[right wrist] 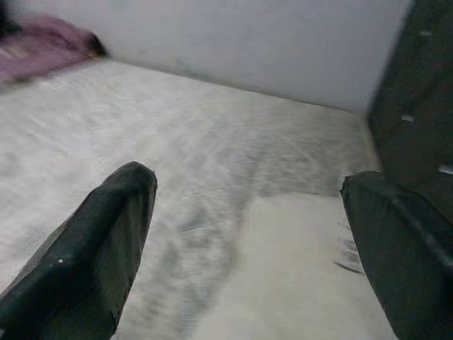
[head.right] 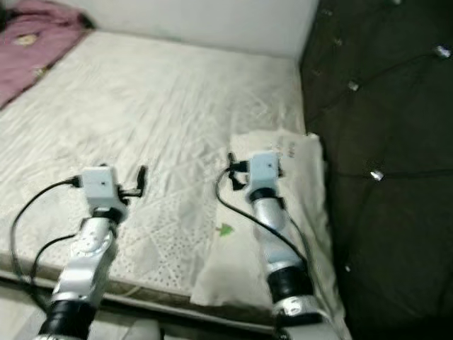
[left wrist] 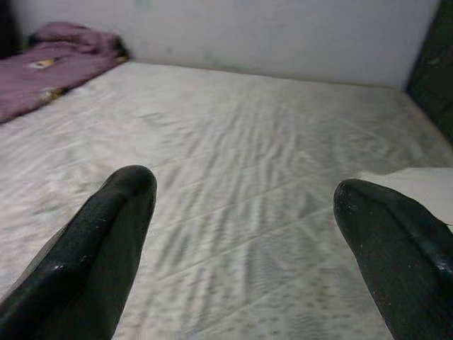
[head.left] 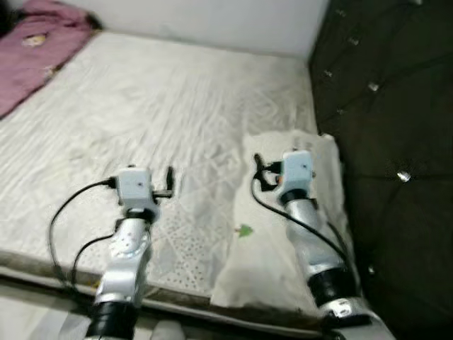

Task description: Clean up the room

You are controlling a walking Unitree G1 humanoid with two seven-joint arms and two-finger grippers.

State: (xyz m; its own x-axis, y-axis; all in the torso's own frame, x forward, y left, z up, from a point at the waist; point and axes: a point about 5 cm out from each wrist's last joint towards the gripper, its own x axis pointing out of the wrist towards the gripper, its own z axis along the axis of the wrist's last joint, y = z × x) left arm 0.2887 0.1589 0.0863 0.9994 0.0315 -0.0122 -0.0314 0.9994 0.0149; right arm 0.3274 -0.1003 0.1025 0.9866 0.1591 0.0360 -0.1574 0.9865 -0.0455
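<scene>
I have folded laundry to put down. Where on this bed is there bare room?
The widest free patch is the bare mattress between the purple blanket, the white wall and the pillow. It is tighter by the dark headboard, where the right gripper hovers above the pillow.

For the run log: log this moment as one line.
left gripper: open, over mattress | right gripper: open, over pillow | pink blanket: far left corner | nothing held

You've got both silver arms stretched forward side by side, the left gripper (left wrist: 244,205) and the right gripper (right wrist: 248,205) each with black jaws spread wide, holding nothing.
</scene>
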